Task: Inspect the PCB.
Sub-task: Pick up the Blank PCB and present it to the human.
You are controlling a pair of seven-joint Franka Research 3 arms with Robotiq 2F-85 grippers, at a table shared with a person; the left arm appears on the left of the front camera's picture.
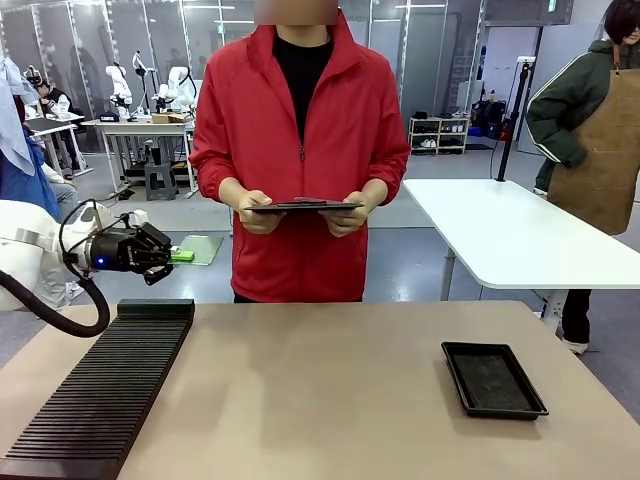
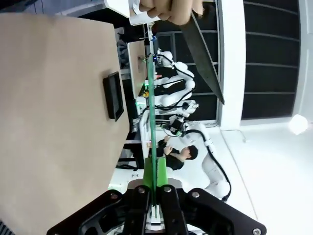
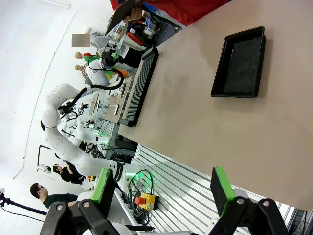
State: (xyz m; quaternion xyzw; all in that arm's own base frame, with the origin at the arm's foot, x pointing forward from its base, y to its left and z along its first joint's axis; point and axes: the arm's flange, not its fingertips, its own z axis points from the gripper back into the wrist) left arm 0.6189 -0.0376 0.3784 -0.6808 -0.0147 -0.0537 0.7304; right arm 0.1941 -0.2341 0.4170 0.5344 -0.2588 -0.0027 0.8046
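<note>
The left gripper (image 2: 155, 198) has its jaws clamped on one edge of the PCB (image 2: 151, 122), which sticks out flat in the air, over the far end of the black ribbed rack (image 1: 105, 385). The grip takes only a narrow strip, so a quick turn may let the board slip, twist or fall. The right gripper (image 3: 164, 188) has its jaws wide apart, holding nothing.

Thin green PCB (image 1: 205, 248), level, clamped in left hand (image 1: 176, 256).

text: none legible | labels, brands: none | numbers, signs: none
</note>
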